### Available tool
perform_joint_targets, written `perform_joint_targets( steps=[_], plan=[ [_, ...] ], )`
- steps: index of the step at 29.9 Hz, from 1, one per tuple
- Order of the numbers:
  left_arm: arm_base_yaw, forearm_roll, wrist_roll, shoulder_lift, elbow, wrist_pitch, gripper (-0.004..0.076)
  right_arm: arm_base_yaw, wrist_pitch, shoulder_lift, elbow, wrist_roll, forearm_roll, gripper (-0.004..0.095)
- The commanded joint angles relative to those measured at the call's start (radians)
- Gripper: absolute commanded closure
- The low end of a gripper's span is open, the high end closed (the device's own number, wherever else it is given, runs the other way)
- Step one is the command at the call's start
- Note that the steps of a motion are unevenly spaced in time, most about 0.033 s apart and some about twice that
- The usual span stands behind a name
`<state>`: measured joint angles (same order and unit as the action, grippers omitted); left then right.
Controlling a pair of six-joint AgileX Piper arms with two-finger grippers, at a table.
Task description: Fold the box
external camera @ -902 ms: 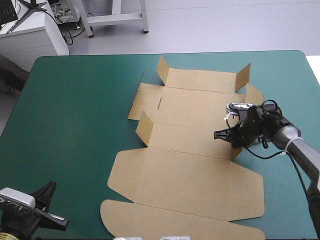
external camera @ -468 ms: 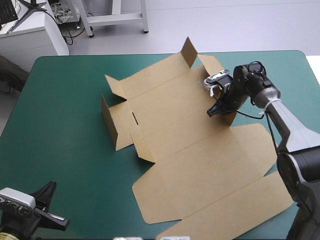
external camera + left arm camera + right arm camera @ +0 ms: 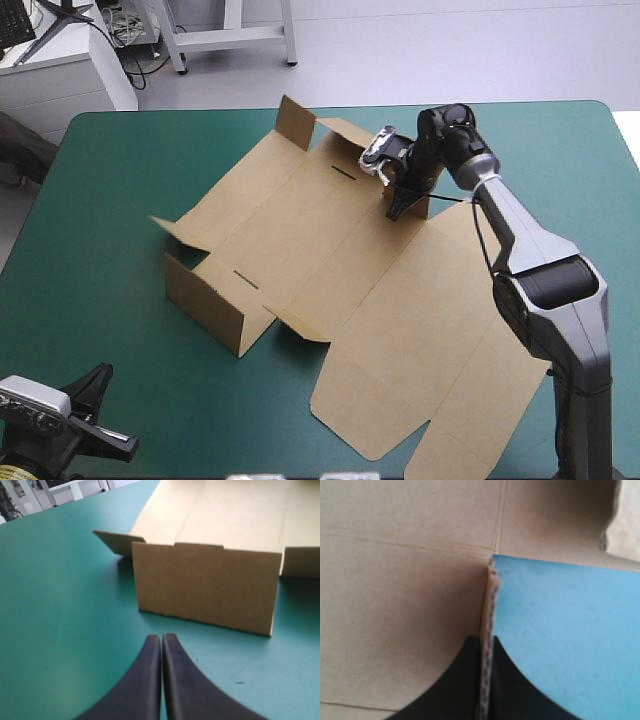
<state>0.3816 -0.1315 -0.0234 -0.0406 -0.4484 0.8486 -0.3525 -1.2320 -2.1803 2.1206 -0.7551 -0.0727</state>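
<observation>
The brown box lies as a cut sheet slanting across the teal-green table, its lid end toward the near right. One short wall stands upright at the near-left end. My right gripper is at the sheet's far right side, shut on a raised flap. In the right wrist view the board's edge runs up between the black fingers. My left gripper rests at the near-left corner, shut and empty. In its own view the gripper points at the upright wall just ahead.
Bare teal-green cover stretches along the left of the sheet, and more lies toward the far right corner. The lid flaps reach close to the table's near edge.
My right gripper has swung toward the far edge and leftward, dragging the held sheet round; the lid end has moved from the near edge to the near right. The left arm has not moved.
</observation>
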Motion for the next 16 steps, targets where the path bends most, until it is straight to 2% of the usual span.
perform_joint_targets(
  steps=[1,9,14,16],
  plan=[
    [0.004,-0.004,-0.008,-0.016,-0.022,-0.074,0.0734,-0.067,-0.02,0.051,0.058,-0.083,-0.02,0.0928],
    [0.004,-0.004,-0.008,-0.016,-0.022,-0.074,0.0734,-0.219,-0.022,0.051,0.058,-0.186,-0.016,0.0928],
    [0.004,-0.004,-0.008,-0.016,-0.022,-0.074,0.0734,-0.248,-0.022,0.047,0.058,-0.265,0.003,0.0928],
    [0.004,-0.004,-0.008,-0.016,-0.022,-0.074,0.0734,-0.246,-0.022,0.033,0.058,-0.28,0.046,0.0928]
  ],
)
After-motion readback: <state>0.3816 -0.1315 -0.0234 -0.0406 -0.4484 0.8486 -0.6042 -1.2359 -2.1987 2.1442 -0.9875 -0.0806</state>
